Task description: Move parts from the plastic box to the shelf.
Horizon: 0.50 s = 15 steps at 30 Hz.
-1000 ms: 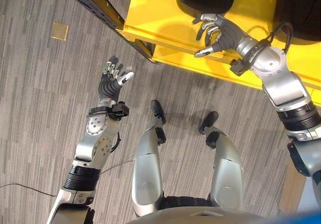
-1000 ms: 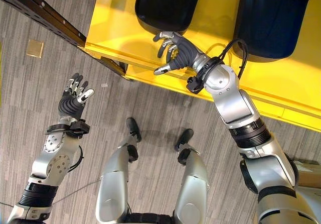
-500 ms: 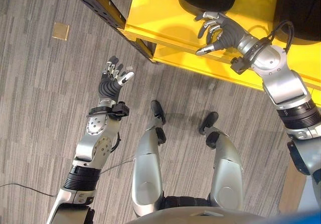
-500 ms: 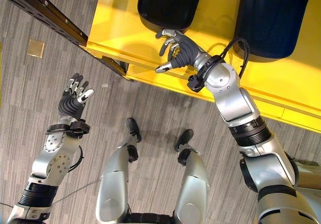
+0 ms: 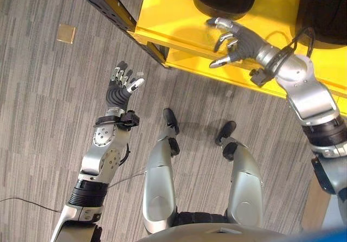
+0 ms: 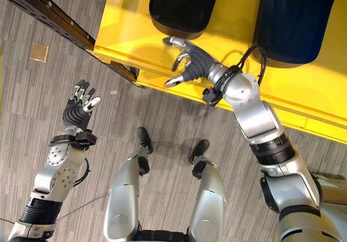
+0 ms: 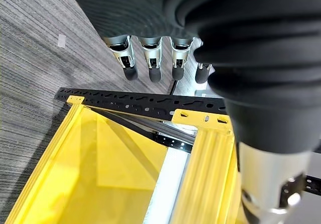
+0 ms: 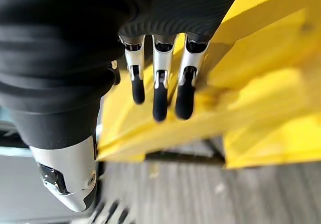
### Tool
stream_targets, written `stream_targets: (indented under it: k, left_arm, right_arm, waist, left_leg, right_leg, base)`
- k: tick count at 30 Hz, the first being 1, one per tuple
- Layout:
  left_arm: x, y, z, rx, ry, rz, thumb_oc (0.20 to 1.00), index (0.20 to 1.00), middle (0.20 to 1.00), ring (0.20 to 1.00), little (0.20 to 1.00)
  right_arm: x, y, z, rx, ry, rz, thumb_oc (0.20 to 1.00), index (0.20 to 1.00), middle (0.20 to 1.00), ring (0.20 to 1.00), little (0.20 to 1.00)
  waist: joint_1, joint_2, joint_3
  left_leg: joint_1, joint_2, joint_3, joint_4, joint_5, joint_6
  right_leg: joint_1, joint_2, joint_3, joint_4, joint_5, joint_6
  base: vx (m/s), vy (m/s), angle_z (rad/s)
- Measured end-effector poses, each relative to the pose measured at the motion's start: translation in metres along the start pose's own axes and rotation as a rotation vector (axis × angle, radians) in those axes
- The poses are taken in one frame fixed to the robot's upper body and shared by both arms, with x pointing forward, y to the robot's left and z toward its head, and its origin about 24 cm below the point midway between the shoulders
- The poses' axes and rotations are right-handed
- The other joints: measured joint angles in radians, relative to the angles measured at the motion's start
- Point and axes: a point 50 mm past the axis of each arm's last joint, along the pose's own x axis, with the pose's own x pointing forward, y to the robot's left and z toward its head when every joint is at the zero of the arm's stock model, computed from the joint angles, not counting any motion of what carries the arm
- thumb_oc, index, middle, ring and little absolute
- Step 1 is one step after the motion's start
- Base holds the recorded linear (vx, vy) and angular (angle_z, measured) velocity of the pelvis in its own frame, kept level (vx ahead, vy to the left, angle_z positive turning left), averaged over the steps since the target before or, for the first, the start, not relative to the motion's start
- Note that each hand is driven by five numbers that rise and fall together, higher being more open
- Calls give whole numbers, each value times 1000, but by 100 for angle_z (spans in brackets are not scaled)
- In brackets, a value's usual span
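Right hand [image 6: 191, 63] over near edge of yellow shelf [image 6: 130, 25], fingers spread and relaxed, nothing held; left hand [image 5: 122, 84] idle over floor at left, fingers straight, empty. Two black parts [image 6: 184, 6] [image 6: 295, 22] already on shelf, one just beyond right hand, other further right. Best to draw right hand back clear of shelf lip without brushing nearest part. No plastic box visible.
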Motion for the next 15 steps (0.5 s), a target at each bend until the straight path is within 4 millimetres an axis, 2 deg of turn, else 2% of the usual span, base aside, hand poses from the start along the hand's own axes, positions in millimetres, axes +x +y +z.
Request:
stream_targets:
  k: [5, 10, 15]
  left_arm:
    - [-3, 1, 1, -34, -21, -13, 1000, 1000, 1000, 1000, 1000]
    - [-15, 3, -11, -164, 14, -55, 1000, 1000, 1000, 1000, 1000]
    - [-31, 2, -20, -326, 19, -94, 1000, 1000, 1000, 1000, 1000]
  right_arm:
    - [-11, 27, -12, 171, 7, 79, 1000, 1000, 1000, 1000, 1000]
    - [-29, 66, -40, 424, 62, 211, 1000, 1000, 1000, 1000, 1000]
    - [-48, 84, -49, 589, 20, 264, 1000, 1000, 1000, 1000, 1000]
  waist:
    - [-2, 0, 0]
    - [-9, 1, 0]
    - [-5, 1, 0]
  left_leg:
    - [31, -2, 3, -17, 2, -4]
    - [115, -6, 9, -54, 9, -12]
    - [235, -8, 27, -116, 23, -24]
  right_leg:
    - [25, 5, 2, -7, 0, 0]
    - [101, 29, 6, -46, 3, 4]
    - [211, 53, 5, -106, 10, 11]
  base:
    - [-47, 17, -2]
    - [-64, 16, -4]
    - [-116, -6, -8]
